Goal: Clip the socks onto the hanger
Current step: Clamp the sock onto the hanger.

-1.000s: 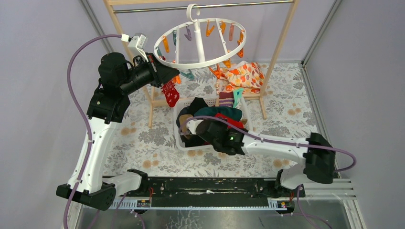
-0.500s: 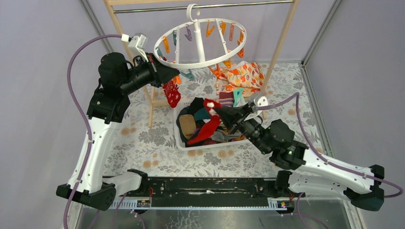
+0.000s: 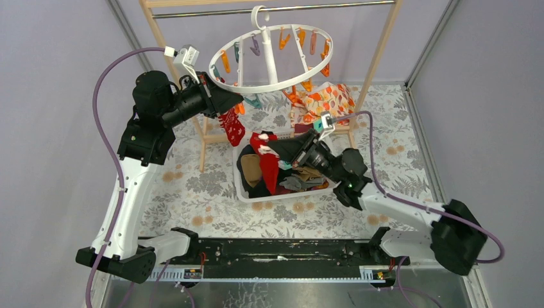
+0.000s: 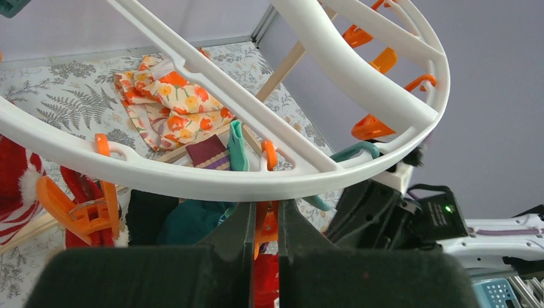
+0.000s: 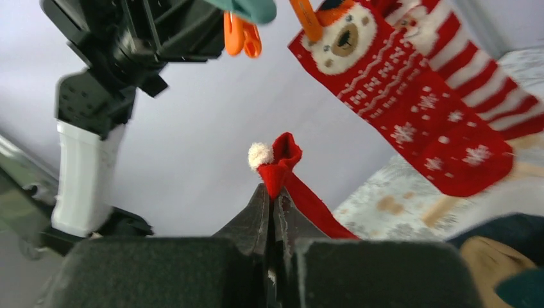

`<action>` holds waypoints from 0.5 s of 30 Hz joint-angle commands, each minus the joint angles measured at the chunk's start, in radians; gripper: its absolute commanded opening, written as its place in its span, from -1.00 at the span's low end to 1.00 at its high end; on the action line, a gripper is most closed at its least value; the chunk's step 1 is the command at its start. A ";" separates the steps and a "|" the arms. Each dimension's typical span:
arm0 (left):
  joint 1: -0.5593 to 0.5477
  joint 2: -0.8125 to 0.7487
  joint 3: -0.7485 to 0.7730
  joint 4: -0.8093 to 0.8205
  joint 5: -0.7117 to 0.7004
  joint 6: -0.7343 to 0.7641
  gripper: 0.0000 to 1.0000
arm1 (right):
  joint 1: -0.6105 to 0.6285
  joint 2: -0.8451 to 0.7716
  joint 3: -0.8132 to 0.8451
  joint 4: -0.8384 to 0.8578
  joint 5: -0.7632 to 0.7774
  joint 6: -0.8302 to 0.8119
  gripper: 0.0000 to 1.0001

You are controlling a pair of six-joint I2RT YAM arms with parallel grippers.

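Note:
The white ring hanger (image 3: 266,85) hangs by its hook from the rack bar, with orange, teal and pink clips. My left gripper (image 3: 236,101) is at the ring's near-left rim, shut on an orange clip (image 4: 265,226) just under the ring (image 4: 192,186). A red sock with a white pattern (image 3: 232,126) hangs clipped beside it and also shows in the right wrist view (image 5: 417,102). My right gripper (image 3: 276,146) is shut on the cuff of a plain red sock with a white pompom (image 5: 282,163), which dangles (image 3: 267,167) above the basket. Other socks (image 3: 301,176) lie in the basket.
A white basket (image 3: 238,187) holds the loose socks on the floral table. The wooden rack (image 3: 378,58) with its metal bar stands behind. An orange leaf-print cloth (image 3: 327,101) lies at the rack's foot. Grey walls close in on both sides.
My right arm has come up out of the basket with the red pompom sock and carried it left, toward the hanger's near rim. The left gripper has stayed at the ring.

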 commanded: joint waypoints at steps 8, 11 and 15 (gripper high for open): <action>0.002 -0.023 -0.009 0.048 0.095 -0.019 -1.00 | -0.152 0.460 0.318 0.676 -0.517 0.618 -1.00; 0.002 -0.023 -0.008 0.048 0.101 -0.021 -1.00 | -0.153 0.532 0.406 0.705 -0.575 0.671 -1.00; 0.002 -0.021 -0.009 0.049 0.114 -0.026 -1.00 | -0.155 0.621 0.509 0.732 -0.629 0.751 -1.00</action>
